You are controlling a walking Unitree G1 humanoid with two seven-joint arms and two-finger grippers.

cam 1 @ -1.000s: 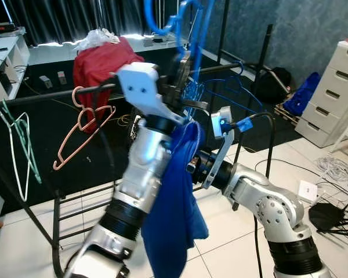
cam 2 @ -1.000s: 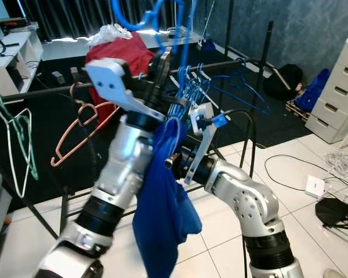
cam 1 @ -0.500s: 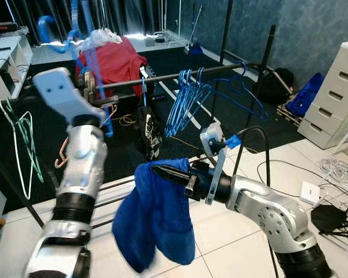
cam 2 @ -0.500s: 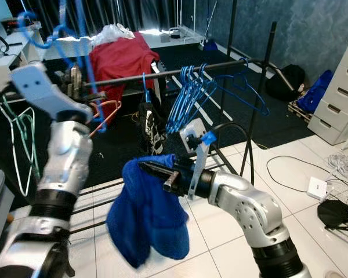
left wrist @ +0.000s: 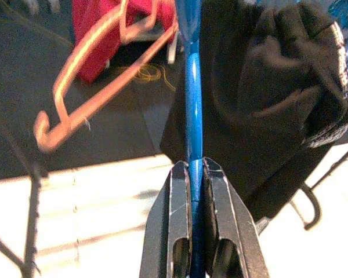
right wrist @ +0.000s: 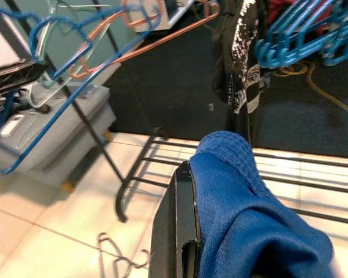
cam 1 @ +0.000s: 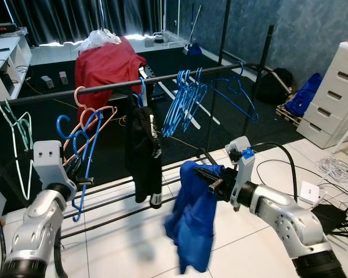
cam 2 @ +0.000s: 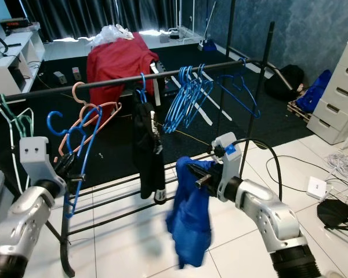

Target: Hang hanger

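My left gripper [cam 1: 80, 180] is low at the left, below the black clothes rail [cam 1: 104, 87], and is shut on a blue hanger [cam 1: 84, 147]. The hanger's hook [cam 2: 53, 120] points up, clear of the rail. In the left wrist view the hanger's blue bar [left wrist: 192, 87] runs between the closed fingers [left wrist: 177, 231]. My right gripper [cam 1: 205, 174] is out in front of the rack and shut on a blue cloth [cam 1: 191, 229] that hangs down from it. That cloth [right wrist: 249, 214] drapes over a finger [right wrist: 174, 231] in the right wrist view.
On the rail hang a black garment [cam 1: 144, 150], a bunch of blue hangers [cam 1: 182, 104], an orange hanger [cam 1: 90, 116] and a pale green hanger [cam 1: 17, 139]. A red garment [cam 1: 104, 63] sits behind. White drawers [cam 1: 336, 92] and floor cables [cam 1: 333, 168] lie to the right.
My left arm has come down from above the rail to low at the left, still holding the blue hanger. The right gripper has drawn back rightwards with the blue cloth.
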